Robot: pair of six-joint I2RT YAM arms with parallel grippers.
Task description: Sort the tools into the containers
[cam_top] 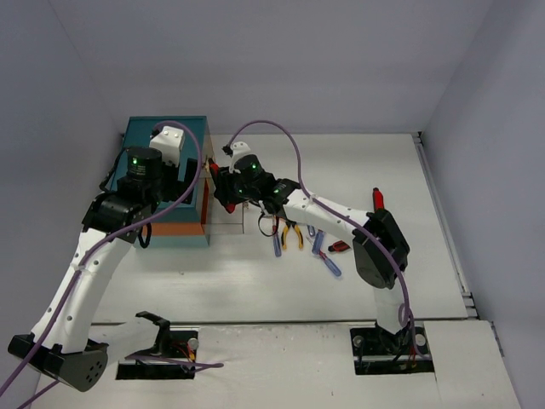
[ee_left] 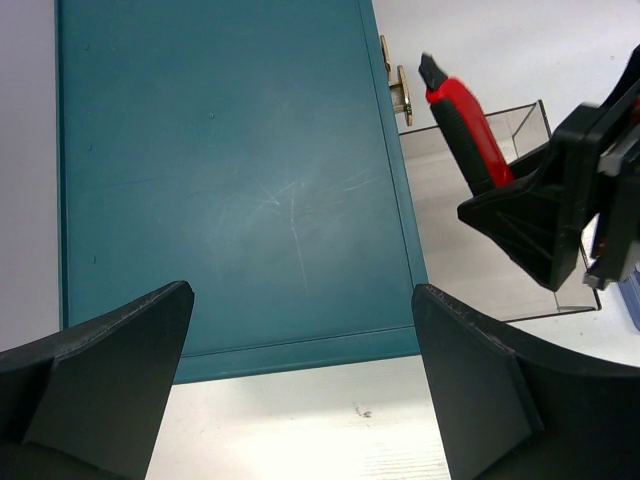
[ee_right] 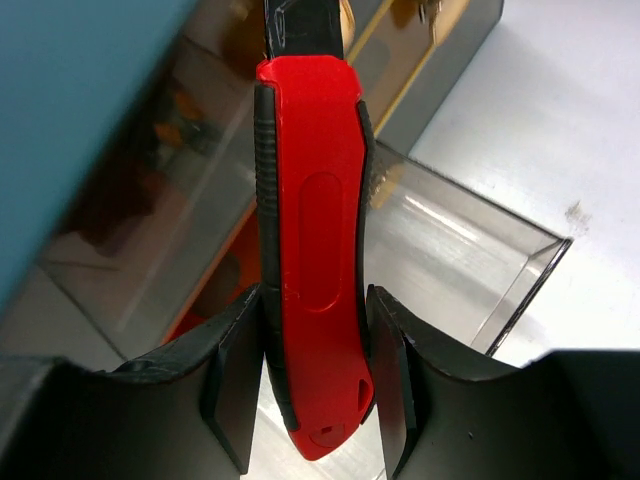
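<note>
My right gripper (ee_right: 315,305) is shut on a red-and-black cutter (ee_right: 308,215). It holds the cutter over a clear drawer (ee_right: 455,255) pulled out from the side of the teal chest (cam_top: 157,136). The top view shows this gripper (cam_top: 221,181) beside the chest, with the cutter's tip (cam_top: 215,162) sticking up. My left gripper (ee_left: 300,400) hangs open over the chest's top (ee_left: 220,180) with nothing between its fingers (ee_left: 110,370). From there the cutter (ee_left: 465,125) shows at the right. More tools lie right of the drawer: blue screwdrivers (cam_top: 277,244), orange pliers (cam_top: 292,235) and a small red cutter (cam_top: 338,247).
A brass knob (ee_left: 400,90) sticks out at the chest's upper edge. The chest has an orange band (cam_top: 174,228) near its base. Another red tool (cam_top: 376,198) shows behind the right arm's elbow. A purple cable (cam_top: 294,149) arches above the right arm.
</note>
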